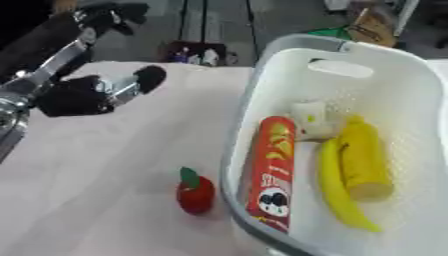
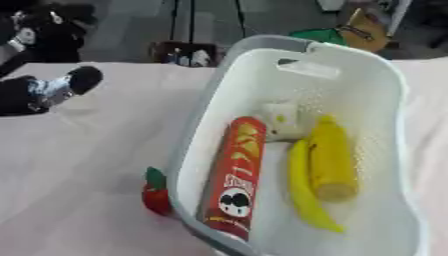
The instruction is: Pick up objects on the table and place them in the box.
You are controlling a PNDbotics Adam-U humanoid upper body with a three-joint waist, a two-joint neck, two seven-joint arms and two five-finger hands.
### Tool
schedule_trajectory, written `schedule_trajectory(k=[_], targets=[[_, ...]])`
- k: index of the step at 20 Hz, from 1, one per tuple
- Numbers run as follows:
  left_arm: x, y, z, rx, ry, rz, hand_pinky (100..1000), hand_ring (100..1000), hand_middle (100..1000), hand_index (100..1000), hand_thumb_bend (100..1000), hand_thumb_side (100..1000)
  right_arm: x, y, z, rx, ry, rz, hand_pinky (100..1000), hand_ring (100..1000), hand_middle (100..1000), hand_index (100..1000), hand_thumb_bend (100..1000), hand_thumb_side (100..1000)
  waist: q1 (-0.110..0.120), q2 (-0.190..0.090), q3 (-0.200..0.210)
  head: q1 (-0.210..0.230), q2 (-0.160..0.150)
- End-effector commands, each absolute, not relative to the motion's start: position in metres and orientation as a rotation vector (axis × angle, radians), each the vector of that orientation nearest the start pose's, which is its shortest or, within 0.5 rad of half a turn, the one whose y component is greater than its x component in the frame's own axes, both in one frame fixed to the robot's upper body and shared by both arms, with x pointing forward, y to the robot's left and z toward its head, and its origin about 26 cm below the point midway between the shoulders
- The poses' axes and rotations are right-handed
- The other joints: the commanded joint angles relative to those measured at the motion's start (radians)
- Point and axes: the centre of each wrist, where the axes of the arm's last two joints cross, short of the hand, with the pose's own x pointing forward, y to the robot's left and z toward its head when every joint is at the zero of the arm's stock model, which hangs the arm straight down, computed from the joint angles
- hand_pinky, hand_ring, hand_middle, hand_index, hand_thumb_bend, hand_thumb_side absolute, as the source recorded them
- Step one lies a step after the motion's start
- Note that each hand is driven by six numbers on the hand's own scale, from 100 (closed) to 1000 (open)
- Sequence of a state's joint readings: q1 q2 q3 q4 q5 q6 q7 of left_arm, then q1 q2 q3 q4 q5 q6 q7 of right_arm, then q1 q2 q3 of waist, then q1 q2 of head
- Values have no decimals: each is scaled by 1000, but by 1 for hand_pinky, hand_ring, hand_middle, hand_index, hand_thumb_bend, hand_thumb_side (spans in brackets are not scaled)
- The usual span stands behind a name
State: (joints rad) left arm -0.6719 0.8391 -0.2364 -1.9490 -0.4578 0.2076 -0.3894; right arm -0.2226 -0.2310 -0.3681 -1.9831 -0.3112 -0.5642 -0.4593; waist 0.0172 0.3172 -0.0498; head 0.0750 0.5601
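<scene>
A small red toy fruit with a green stem (image 1: 195, 192) stands on the pale tablecloth, right against the left wall of the white basket (image 1: 243, 120). Inside the basket lie a red chips can (image 1: 272, 170), a banana (image 1: 337, 192), a yellow bottle and a small white item (image 1: 310, 120). My left hand (image 1: 83, 95) hovers over the table at the upper left, well away from the red fruit, fingers extended and holding nothing. My right hand shows in no view.
The tablecloth (image 1: 105, 170) spreads left of the basket. Beyond the far table edge sit a dark box with small items (image 1: 197, 52) and brown and green things (image 1: 372, 25) on the floor.
</scene>
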Motion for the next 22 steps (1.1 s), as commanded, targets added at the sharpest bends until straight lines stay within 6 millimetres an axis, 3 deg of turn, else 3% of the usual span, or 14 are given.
schedule_trajectory(k=[1, 4, 6, 7, 13, 22], targets=[[309, 258, 327, 969, -1675, -1541, 896, 843, 864, 1000, 557, 905, 277, -348, 195, 310, 3258, 903, 325, 387, 402, 514, 100, 793, 1, -24, -2, 1, -21], [311, 259, 331, 953, -1554, -1616, 894, 854, 874, 1000, 584, 889, 277, -348, 195, 309, 3263, 896, 325, 387, 402, 514, 100, 793, 3, -25, -2, 0, -28], [313, 260, 333, 940, -1462, -1665, 896, 879, 894, 1000, 667, 859, 277, -348, 195, 309, 3268, 893, 326, 388, 402, 515, 100, 793, 5, -26, -3, 1, -32], [313, 260, 334, 933, -1420, -1688, 896, 898, 908, 1000, 752, 829, 277, -348, 195, 310, 3270, 893, 326, 388, 401, 515, 100, 793, 5, -26, -2, 2, -33], [316, 255, 342, 906, -1188, -1819, 897, 931, 937, 1000, 814, 810, 276, -349, 193, 317, 3279, 884, 328, 388, 401, 515, 100, 792, 8, -29, -2, -5, -37], [336, 251, 318, 863, -1037, -1893, 920, 974, 975, 1000, 844, 749, 276, -348, 193, 318, 3291, 884, 329, 389, 401, 516, 100, 794, 15, -26, -1, -6, -46]])
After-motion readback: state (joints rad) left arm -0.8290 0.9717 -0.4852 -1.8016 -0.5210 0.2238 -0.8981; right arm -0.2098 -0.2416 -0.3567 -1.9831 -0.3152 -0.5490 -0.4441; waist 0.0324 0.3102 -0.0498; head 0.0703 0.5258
